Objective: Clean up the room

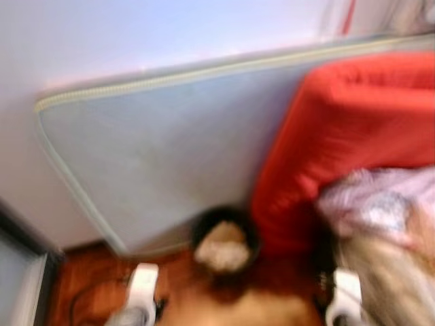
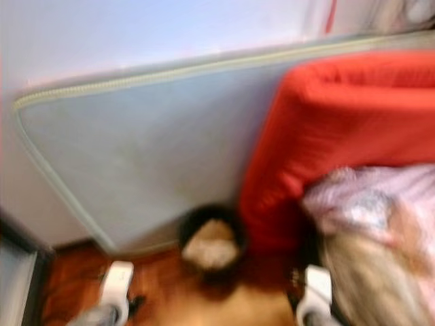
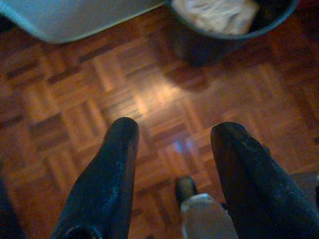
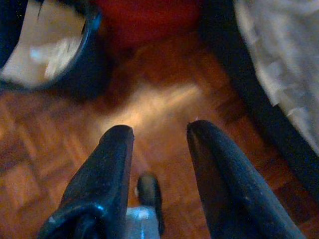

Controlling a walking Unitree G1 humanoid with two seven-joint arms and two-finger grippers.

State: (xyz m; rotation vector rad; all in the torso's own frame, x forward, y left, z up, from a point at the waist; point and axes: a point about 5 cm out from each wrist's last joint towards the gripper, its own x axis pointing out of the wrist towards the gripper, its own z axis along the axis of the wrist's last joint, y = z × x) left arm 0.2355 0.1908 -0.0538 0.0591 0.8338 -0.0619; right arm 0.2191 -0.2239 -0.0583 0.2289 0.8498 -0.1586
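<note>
The head views are blurred. A dark round bin [image 1: 224, 241] with pale crumpled stuff inside stands on the parquet floor, against a blue-grey mattress [image 1: 163, 142] that leans on the wall. The bin's rim [image 3: 234, 30] also appears in the left wrist view, and its side [image 4: 55, 50] in the right wrist view. My left gripper [image 3: 174, 137] hangs open over bare parquet, nothing between its fingers. My right gripper [image 4: 159, 132] is open too, above the floor near the bin. Both silver arms [image 1: 139, 292] hang low at the frame's bottom.
A red pad stands upright on the right, with pale patterned bedding [image 1: 380, 204] heaped below it. A dark frame edge [image 1: 24, 251] stands at the far left. A dark cable [image 1: 88, 299] hangs from my left arm.
</note>
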